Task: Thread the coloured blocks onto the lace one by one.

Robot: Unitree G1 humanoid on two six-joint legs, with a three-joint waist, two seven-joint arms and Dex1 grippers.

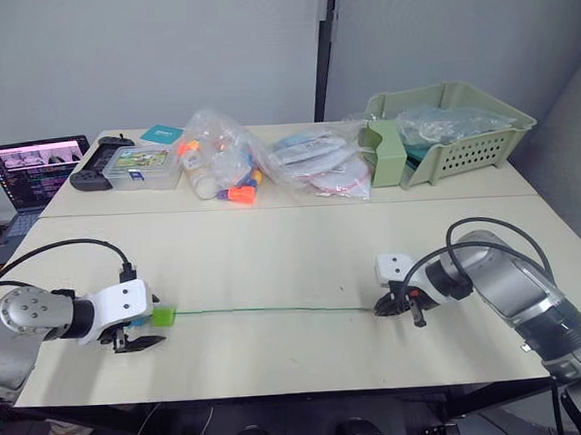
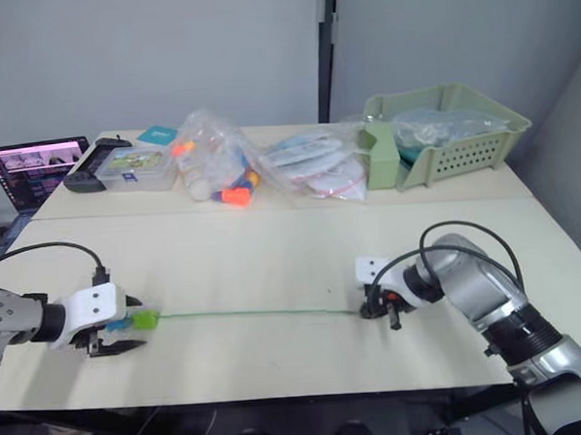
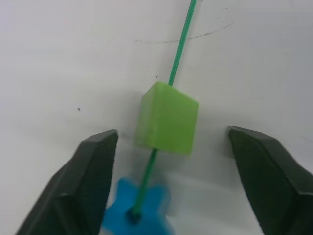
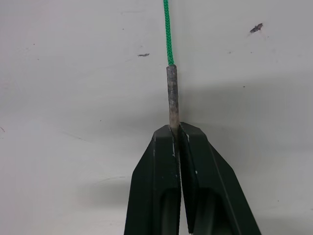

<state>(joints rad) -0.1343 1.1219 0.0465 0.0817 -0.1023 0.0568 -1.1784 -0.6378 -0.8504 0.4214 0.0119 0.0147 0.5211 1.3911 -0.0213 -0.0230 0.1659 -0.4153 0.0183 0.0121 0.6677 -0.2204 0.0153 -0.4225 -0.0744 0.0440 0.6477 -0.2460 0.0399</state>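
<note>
The lace (image 1: 266,309) lies stretched in a straight line across the near table (image 1: 273,252), running from one gripper to the other. The right gripper (image 4: 175,128) is pinched tight on the lace's stiff grey tip (image 4: 171,93), its two black fingers (image 4: 157,186) pressed together with the tip poking out beyond them. At the other end, the left gripper (image 3: 171,142) stands wide, its fingers (image 3: 83,181) on either side of a light green block (image 3: 167,118) without touching it. The lace passes through that block, and just behind it, nearer the wrist, a blue block (image 3: 139,210) sits on the lace too (its outline looks lobed rather than square). From the head views the green block (image 1: 164,316) rests on the table right at the left gripper's fingertips. On the far table sit clear bags of toys (image 1: 219,163) and a pale green basket (image 1: 451,126).
</note>
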